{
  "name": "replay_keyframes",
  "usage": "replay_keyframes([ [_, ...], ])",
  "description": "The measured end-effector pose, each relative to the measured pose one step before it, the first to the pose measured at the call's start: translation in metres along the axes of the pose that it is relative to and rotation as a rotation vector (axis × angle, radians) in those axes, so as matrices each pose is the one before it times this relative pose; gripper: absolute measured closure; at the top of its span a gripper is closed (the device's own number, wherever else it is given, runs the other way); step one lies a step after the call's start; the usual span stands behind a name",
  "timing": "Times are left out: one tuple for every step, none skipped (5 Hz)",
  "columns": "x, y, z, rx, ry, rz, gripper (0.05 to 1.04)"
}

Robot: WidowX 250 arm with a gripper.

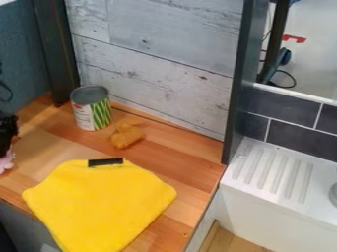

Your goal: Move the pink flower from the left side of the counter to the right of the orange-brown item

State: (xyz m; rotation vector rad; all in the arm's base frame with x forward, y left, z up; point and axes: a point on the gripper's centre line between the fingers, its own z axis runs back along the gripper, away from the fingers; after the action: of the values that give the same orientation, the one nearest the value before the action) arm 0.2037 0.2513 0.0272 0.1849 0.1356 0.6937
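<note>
Gripper at left edge, right by pink thing, left side of wood counter. Probably pick or release stage; can't tell claw wide, narrow or holding. Next move calls for clearance from yellow cloth, can.

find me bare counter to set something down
Bare wooden counter lies between the orange-brown lump, yellow cloth, plank wall and dark post. Another patch lies between the can and the cloth. It's crowded where can and lump sit close together, and tighter near the pink thing.
</note>
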Motion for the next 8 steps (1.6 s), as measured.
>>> replay_keyframes([
  [0.01577,-0.00764,-0.01384,-0.0383,0.0178,-0.0426,0.118],
  [0.00642,-0.0028,-0.00029,-0.0231,0.0076,-0.0202,0.231],
  [-0.00954,-0.01456,0.00246,-0.1022,0.0529,-0.0767,0.486],
  [-0.02719,-0.01345,0.03765,-0.0499,-0.0121,-0.0425,0.664],
  [-0.01753,-0.0351,0.0313,0.021,-0.0457,-0.061,0.746],
  [0.00026,-0.06426,0.02976,0.0751,-0.0689,-0.2183,0.756],
  [0.02377,-0.06315,0.0199,0.089,-0.091,-0.2433,0.756],
  [0.0409,-0.053,-0.00364,0.0361,-0.033,-0.2023,0.756],
])
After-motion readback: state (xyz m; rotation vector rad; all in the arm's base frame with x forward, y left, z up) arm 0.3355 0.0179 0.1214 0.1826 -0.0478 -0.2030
